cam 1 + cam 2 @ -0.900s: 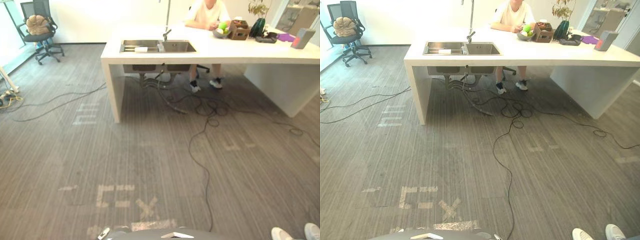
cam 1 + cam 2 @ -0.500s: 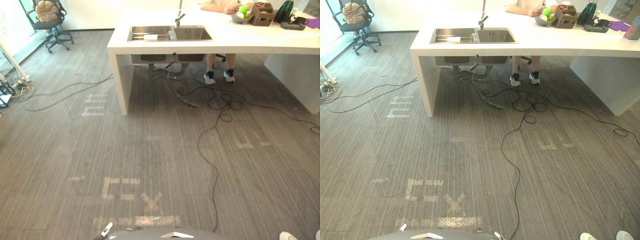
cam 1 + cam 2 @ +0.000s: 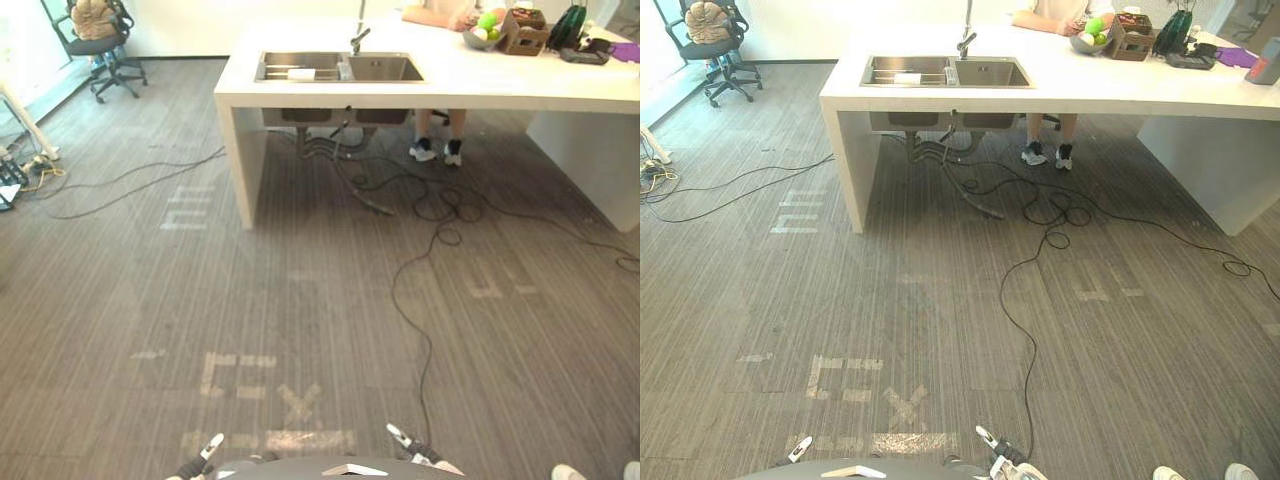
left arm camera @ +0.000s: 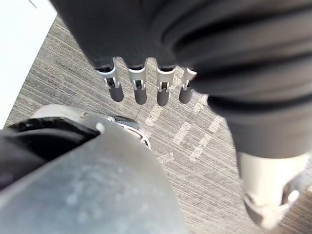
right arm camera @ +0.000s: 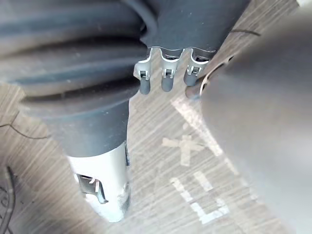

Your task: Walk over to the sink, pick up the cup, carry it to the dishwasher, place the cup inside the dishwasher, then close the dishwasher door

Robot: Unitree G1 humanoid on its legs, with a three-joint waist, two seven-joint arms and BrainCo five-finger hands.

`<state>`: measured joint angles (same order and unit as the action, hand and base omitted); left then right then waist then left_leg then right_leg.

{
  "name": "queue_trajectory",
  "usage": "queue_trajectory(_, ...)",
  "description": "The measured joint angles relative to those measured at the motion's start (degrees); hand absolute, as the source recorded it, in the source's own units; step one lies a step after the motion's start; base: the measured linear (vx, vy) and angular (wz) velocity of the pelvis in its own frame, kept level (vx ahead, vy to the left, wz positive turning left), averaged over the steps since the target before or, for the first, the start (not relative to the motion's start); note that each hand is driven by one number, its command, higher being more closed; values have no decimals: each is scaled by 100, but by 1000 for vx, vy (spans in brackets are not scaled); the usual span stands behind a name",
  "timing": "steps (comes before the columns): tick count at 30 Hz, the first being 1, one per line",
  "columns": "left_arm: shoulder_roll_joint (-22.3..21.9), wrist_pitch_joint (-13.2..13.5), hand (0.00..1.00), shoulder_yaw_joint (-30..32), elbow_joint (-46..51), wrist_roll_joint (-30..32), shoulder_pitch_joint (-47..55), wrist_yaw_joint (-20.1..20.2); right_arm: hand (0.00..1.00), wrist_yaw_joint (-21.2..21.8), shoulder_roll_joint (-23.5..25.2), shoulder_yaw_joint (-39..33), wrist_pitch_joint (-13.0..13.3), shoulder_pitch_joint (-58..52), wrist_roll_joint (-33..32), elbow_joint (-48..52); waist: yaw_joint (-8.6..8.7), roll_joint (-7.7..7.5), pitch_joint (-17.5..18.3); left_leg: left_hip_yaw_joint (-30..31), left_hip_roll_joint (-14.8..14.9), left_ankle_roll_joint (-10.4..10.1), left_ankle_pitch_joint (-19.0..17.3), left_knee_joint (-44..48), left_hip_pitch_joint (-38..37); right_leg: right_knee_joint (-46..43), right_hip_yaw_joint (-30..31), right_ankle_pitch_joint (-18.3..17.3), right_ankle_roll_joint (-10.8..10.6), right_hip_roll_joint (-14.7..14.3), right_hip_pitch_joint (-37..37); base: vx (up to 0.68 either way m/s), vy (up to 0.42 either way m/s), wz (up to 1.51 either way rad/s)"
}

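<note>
A double steel sink (image 3: 340,68) is set in a white counter (image 3: 450,90) several steps ahead across the carpet. In its left basin lies a small white thing (image 3: 301,73) that may be the cup; it is too far off to be sure. A tap (image 3: 358,40) stands between the basins. My left hand (image 4: 140,91) hangs at my side, fingers straight and holding nothing; its fingertips (image 3: 210,444) peek in low in the eye views. My right hand (image 5: 166,80) hangs likewise, empty, its fingertips (image 3: 400,436) low too.
Black cables (image 3: 420,300) trail over the carpet from under the sink toward me. Tape marks (image 3: 270,390) lie just ahead. A person (image 3: 435,12) sits behind the counter near a fruit bowl (image 3: 485,30). An office chair (image 3: 95,35) stands back left. White shoes (image 3: 1200,472) show at lower right.
The camera tilted down and came nearer the counter since the oldest frames. Since half a second ago the fingertips of my right hand have swung further into the bottom edge of the eye views.
</note>
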<state>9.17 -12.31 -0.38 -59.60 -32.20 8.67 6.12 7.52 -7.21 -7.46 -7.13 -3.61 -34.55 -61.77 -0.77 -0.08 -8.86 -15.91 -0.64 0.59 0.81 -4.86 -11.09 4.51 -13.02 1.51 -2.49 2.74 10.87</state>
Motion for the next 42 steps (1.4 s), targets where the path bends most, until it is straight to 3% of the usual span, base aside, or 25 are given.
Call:
queue_trajectory(7,-2,42,0,31,-124,89,24,189,0,192,29,-219,-50,-64,119,-6,-6,-8,-7,-37,-1,0,-1,-2,-4,33,41,2,-5,8,2,-36,12,-2)
queue_trajectory(21,-20,-86,0,217,-300,-69,-47,443,0,87,116,-509,-78,-59,273,-79,-5,-46,-40,-183,5,9,-90,-4,-87,12,135,-1,-19,1,35,16,2,-5)
queue_trajectory(24,15,-200,0,156,-338,-148,-172,405,0,-45,96,-491,-109,-6,168,-40,5,-44,-89,-225,-3,43,-124,-4,36,-672,110,-390,-71,109,-375,-17,27,2)
queue_trajectory(26,189,-291,0,-207,-406,-59,-369,227,0,-63,92,-447,-139,144,95,4,10,-139,-214,-309,-105,143,-147,0,115,-1735,-26,-880,-214,418,-940,26,78,11)
queue_trajectory(27,211,-263,0,-247,-403,185,-431,145,0,-64,93,-440,-138,187,72,4,11,-162,-281,-315,-145,191,-142,1,114,-1981,-58,-941,-218,506,-1042,75,84,6)
queue_trajectory(29,246,42,0,-460,-402,1272,-685,-272,0,-221,87,-376,-117,410,51,3,22,-207,-557,-369,-307,219,-150,8,61,-3016,-186,-1101,-211,835,-1478,39,57,-11)
queue_trajectory(32,293,146,0,-488,-404,1095,-751,-471,0,-310,89,-361,-151,530,58,3,93,-271,-828,-285,-349,337,-264,34,-246,-3873,-204,-1181,-294,1010,-1730,93,28,-7)
queue_trajectory(34,311,345,0,-498,-401,656,-763,-496,0,-262,77,-454,-153,467,3,5,172,-235,-891,-33,-256,324,-409,88,-396,-3868,-216,-1448,-259,919,-1938,173,-29,30)
queue_trajectory(36,308,532,0,-515,-338,595,-872,-456,0,-253,98,-459,-75,467,-130,11,196,-214,-911,71,-70,249,-565,252,-362,-3296,-225,-1258,-161,735,-2223,197,-65,40)
queue_trajectory(39,8,852,0,-668,298,403,-924,-442,0,-275,177,-629,-37,327,-332,5,217,-265,-945,256,15,76,-838,465,-408,-1189,-192,-84,-226,625,-2399,337,-132,41)
queue_trajectory(42,-171,1060,0,-633,546,94,-926,-399,0,-292,274,-963,-83,49,-328,17,231,-331,-970,345,18,-133,-1434,947,-684,-787,-205,38,-195,728,-2301,379,-210,16)
